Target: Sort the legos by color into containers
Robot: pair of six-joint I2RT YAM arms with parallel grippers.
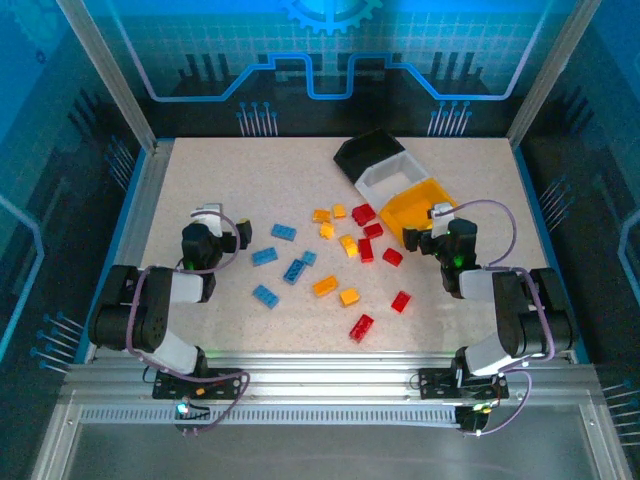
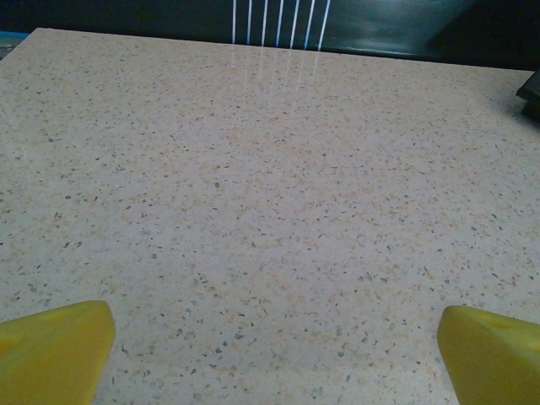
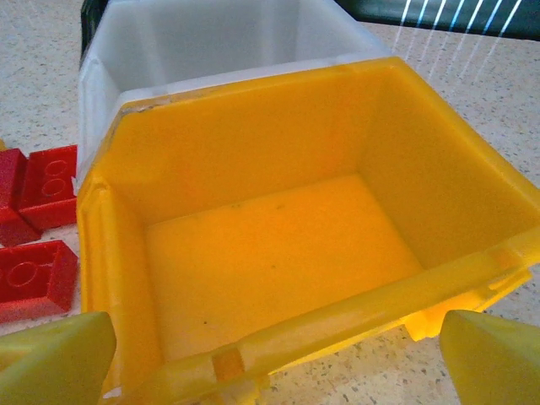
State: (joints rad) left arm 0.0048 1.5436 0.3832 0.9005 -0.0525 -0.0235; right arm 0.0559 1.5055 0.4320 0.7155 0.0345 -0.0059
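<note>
Blue legos, orange-yellow legos and red legos lie scattered across the middle of the table. The containers stand in a slanted row at the back right: black, white and orange-yellow. My left gripper is open over speckled tabletop, left of the blue bricks. My right gripper is open at the near rim of the orange-yellow bin, whose inside holds nothing. Behind it is the white bin. Red legos lie just left of it.
A raised blue border and metal frame posts ring the table. The black bin's corner shows at the right of the left wrist view. The arms' bases sit on the rail at the near edge.
</note>
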